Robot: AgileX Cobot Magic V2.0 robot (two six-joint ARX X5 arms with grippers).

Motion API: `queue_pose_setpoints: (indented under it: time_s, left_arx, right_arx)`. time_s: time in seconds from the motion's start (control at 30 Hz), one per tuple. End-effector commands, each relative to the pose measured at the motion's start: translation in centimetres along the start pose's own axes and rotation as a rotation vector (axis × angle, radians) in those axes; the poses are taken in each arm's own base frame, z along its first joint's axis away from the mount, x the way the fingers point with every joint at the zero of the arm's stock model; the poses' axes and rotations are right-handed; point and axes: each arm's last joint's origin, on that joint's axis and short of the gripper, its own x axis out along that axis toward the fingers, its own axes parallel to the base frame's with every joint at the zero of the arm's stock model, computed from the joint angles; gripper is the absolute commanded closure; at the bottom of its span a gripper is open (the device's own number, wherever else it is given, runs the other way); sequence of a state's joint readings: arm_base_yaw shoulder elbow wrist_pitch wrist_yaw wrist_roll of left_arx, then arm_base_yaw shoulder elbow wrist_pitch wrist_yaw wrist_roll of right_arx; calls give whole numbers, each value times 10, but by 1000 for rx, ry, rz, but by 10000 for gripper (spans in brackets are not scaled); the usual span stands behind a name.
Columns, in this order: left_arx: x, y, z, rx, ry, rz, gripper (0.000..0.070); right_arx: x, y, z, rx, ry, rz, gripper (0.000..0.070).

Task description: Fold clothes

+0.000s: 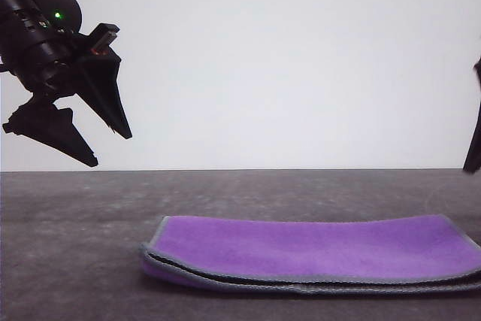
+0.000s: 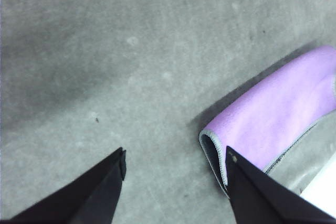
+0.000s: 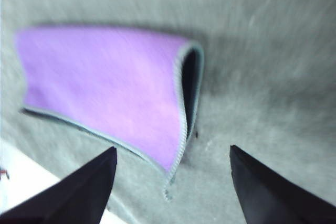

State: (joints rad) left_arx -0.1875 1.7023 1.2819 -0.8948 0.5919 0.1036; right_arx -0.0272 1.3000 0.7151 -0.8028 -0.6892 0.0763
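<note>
The clothes [image 1: 316,249] are one purple fleece cloth with grey stitched edging, folded over on itself and lying flat on the grey table near its front edge. My left gripper [image 1: 113,148] hangs open in the air above and left of the cloth, with nothing between its fingers. In the left wrist view the cloth's folded end [image 2: 278,116] lies beside the open left gripper [image 2: 176,158]. In the blurred right wrist view the cloth [image 3: 110,87] lies ahead of my open right gripper [image 3: 170,153]. A dark sliver of the right arm [image 1: 473,137] shows at the front view's right edge.
The grey matte table [image 1: 90,216] stretches left of and behind the cloth, with a plain white wall beyond it. A white strip of the table's edge shows in the corner of each wrist view [image 3: 21,182].
</note>
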Motion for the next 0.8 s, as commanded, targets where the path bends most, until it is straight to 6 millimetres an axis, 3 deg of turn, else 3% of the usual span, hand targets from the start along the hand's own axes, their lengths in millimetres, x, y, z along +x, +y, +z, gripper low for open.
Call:
queue_pose_setpoints:
  time_s: [0.0,0.47,0.53,0.63,0.67,0.77]
  left_arx:
    - [-1,-1,5,6,-10,0,333]
    - [-1,-1,5,8,-12,1,333]
    - [-1,-1,5,8,-13,1,333]
    - [-1,-1,5,8,-13,1,333]
    - [-1,-1,5,8,-13,1,333]
    - [-1,-1,5,8,-13,1,333]
  right_arx:
    - [7,-2,5,13,12,9,268]
    - [46,-6,15,7,131,73,295]
    - [48,-6,15,-5,137,75,383]
    - [49,-5,15,-27,138,77,628]
    - [49,-5,15,-38,137,77,680]
    - [49,-4,16,-52,128,80,700]
